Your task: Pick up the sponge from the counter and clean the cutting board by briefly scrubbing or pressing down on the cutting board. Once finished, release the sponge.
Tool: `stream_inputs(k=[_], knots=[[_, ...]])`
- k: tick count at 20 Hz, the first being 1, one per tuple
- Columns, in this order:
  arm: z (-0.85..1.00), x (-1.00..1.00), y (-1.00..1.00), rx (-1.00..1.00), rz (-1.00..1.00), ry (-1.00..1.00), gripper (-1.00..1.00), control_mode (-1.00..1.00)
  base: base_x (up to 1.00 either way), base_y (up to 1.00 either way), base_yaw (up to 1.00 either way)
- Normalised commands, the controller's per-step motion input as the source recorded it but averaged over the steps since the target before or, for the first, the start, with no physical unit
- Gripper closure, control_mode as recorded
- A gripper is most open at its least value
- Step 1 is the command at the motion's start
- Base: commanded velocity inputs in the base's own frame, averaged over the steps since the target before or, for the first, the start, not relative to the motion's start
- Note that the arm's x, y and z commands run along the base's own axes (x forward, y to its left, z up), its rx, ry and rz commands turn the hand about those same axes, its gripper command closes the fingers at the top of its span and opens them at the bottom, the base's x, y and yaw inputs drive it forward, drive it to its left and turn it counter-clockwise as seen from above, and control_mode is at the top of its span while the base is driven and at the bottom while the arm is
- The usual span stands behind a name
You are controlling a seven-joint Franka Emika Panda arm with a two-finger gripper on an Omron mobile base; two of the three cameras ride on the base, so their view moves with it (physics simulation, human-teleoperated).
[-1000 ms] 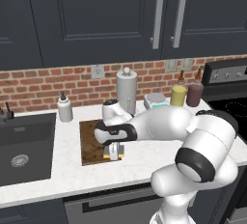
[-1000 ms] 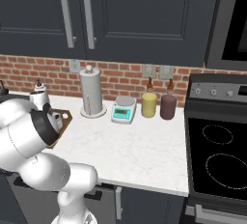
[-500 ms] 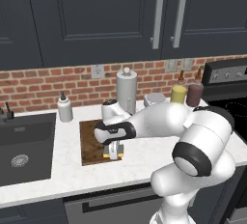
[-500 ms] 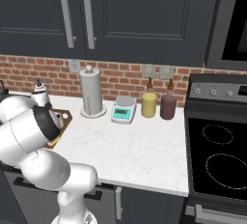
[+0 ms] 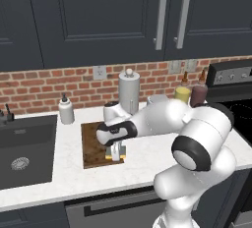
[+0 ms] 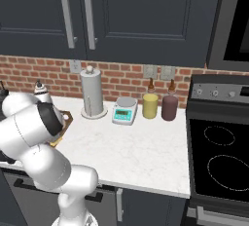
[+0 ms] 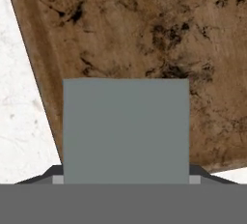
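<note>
Almost nothing has moved since a moment ago: our arm sits in the same spot, low over the board, with only a tiny shift of the elbow. We see the sponge with its grey top between our fingers, pressed onto the near right part of the cutting board, close to its edge. Our gripper is closed partway, just as wide as the sponge, and it has hold of the sponge.

The board lies on the white counter. Next to it on the left is the black sink. Behind it stand a soap bottle and a paper towel roll.

We think we are in the scrubbing step now. Next we should rub or push down a little more and keep the sponge on the board, not slide off the near edge. Then we open our fingers and let go.
</note>
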Motion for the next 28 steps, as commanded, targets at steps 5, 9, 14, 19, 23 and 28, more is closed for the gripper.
stream_inputs(k=[5,9,14,19,23,28], knots=[[-0.09,0.19,0.00,-0.02,0.00,0.00,1.00,-1.00,0.00,0.00,0.00],[-0.06,0.24,0.00,-0.01,0.00,0.00,1.00,-1.00,0.00,0.00,0.00],[-0.03,0.24,0.00,0.00,0.00,0.01,1.00,-1.00,0.00,0.00,0.00],[0.00,0.25,0.00,0.00,0.00,0.01,1.00,-1.00,0.00,0.00,0.00],[0.00,0.28,0.00,0.00,0.00,0.01,1.00,-1.00,0.00,0.00,0.00],[0.00,0.32,0.00,0.00,0.00,0.02,1.00,-1.00,0.00,0.00,0.00]])
